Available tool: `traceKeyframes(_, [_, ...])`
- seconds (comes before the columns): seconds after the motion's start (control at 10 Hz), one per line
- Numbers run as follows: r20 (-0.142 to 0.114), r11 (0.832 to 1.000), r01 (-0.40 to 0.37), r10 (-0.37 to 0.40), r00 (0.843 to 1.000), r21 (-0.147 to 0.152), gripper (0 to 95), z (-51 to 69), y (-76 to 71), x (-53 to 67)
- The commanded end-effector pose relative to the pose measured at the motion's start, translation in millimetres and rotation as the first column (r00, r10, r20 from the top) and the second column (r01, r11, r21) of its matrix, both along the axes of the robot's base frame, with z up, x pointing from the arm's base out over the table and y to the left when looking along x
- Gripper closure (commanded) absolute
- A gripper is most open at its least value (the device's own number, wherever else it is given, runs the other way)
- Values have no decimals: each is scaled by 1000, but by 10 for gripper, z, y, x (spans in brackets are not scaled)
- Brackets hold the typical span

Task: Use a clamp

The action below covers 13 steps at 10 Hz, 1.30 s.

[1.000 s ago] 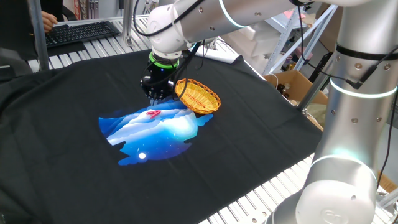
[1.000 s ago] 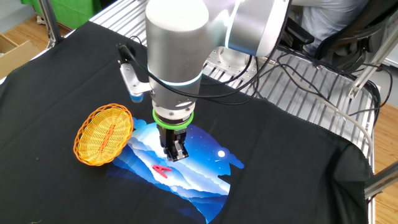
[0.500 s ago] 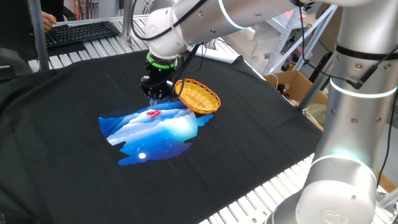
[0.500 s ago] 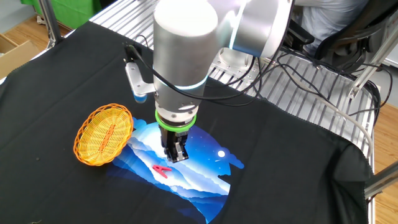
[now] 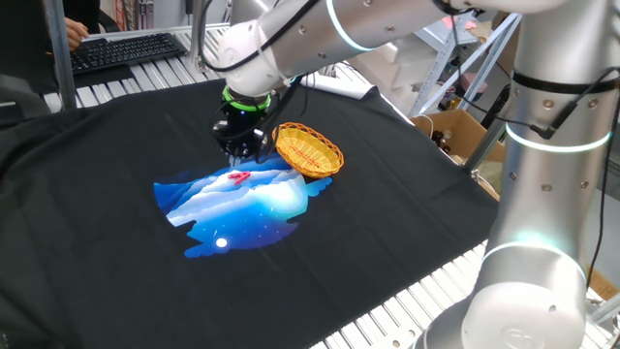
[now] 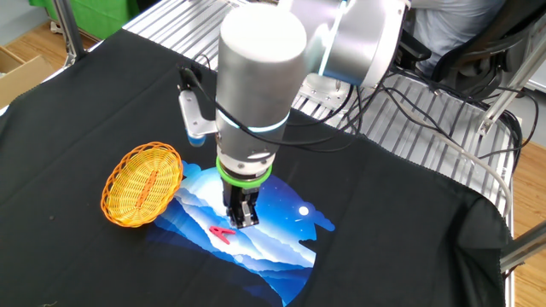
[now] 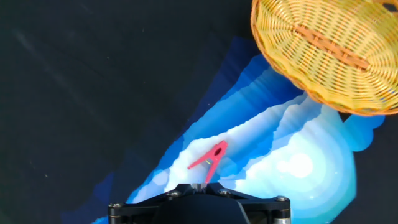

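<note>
From my station I saw the gripper point(image 6: 241, 218) hanging just above the blue print point(image 6: 273, 239) on the black cloth point(image 6: 409, 247), its fingers pointing straight down. In the other fixed view the fingers point(image 6: 247, 213) looked drawn close together, with nothing between them, though I could not tell for sure how wide the gap was; the hand view showed only the black base of the gripper point(image 7: 199, 208) at the bottom edge, no fingertips.

The clamp point(image 6: 223, 233) lay flat on the print, loose, just beside and below the fingertips and not touching them. In the hand view the clamp point(image 7: 210, 158) sat on a pale band of the print point(image 7: 292, 168), its legs spread toward the gripper base. In one fixed view the clamp point(image 5: 237, 176) showed as a small red mark just below the gripper point(image 5: 240, 147).

The basket point(image 6: 142, 183) rested tilted, its rim overlapping the edge of the print, near the clamp but apart from it.
</note>
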<state>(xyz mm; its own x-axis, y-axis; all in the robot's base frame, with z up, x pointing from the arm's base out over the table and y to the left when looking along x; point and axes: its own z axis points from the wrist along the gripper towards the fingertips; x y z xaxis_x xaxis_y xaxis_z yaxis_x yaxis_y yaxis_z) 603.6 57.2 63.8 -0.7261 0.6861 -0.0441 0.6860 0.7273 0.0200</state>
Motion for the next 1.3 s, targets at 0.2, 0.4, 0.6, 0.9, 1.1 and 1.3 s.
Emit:
traceKeyframes(0.2, [2, 999, 50, -50, 999, 0, 760, -43, 22, 18])
traceKeyframes(0.4, [1, 997, 78, -78, 997, -2, 760, -90, 47, 42])
traceKeyframes(0.6, [3, 992, 125, -125, 992, -9, 760, -132, 67, 62])
traceKeyframes(0.9, [15, 984, 174, -174, 985, -23, 760, -175, 86, 81])
traceKeyframes(1.1, [27, 977, 212, -211, 977, -27, 570, -187, 91, 86])
traceKeyframes(1.3, [36, 969, 244, -243, 969, -29, 570, -192, 93, 89])
